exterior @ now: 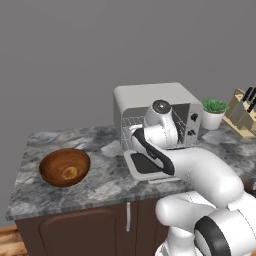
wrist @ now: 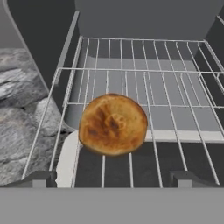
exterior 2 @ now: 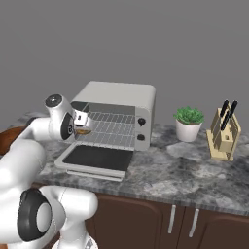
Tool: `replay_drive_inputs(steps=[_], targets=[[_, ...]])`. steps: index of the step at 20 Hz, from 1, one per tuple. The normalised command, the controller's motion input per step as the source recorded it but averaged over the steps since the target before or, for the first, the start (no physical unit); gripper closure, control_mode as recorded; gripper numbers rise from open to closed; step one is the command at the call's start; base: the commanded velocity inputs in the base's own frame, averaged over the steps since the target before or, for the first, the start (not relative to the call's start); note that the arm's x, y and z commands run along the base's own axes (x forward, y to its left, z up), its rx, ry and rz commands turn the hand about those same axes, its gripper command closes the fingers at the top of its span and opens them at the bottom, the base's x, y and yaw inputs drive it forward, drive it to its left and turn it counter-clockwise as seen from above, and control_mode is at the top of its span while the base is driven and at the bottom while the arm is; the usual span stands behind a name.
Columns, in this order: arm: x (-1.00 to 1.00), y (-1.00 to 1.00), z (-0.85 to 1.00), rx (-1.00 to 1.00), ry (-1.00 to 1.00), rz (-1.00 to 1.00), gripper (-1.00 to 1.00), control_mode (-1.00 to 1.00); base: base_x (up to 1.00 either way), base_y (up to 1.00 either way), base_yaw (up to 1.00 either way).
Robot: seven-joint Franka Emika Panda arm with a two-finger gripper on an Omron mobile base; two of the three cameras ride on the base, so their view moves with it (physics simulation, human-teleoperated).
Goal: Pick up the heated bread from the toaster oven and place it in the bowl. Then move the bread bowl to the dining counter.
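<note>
Reaching toward the oven (exterior 2: 116,114), the claw (wrist: 112,178) hangs at the front left of the pulled-out rack (wrist: 144,87), its fingers (wrist: 39,178) spread wide on either side of the bread (wrist: 113,124) and not touching it. The bread lies flat on the rack's front edge, over the dropped door (exterior 2: 97,158). The bowl (exterior: 64,167) sits on the grey marbled worktop (exterior: 100,185), well to the left of the oven. A plant (exterior 2: 188,122) and a knife block (exterior 2: 223,131) stand to the right.
</note>
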Motion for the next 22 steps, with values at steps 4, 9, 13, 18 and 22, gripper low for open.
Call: replay_drive_inputs(steps=[4, 9, 13, 18, 22], targets=[[0.34, 0.04, -0.04, 0.00, 0.00, 0.00, -1.00, -1.00, 0.00, 0.00, 0.00], [0.33, 0.00, -0.03, 0.00, 0.00, 0.00, -1.00, -1.00, 0.00, 0.00, 0.00], [0.12, 0.00, -0.15, 0.00, 0.00, 0.00, -1.00, -1.00, 0.00, 0.00, 0.00], [0.02, 0.00, -0.25, 0.00, 0.02, 0.00, -1.00, -1.00, 0.00, 0.00, 0.00], [0.06, 0.00, -0.25, 0.00, 0.01, 0.00, -1.00, -1.00, 0.00, 0.00, 0.00]])
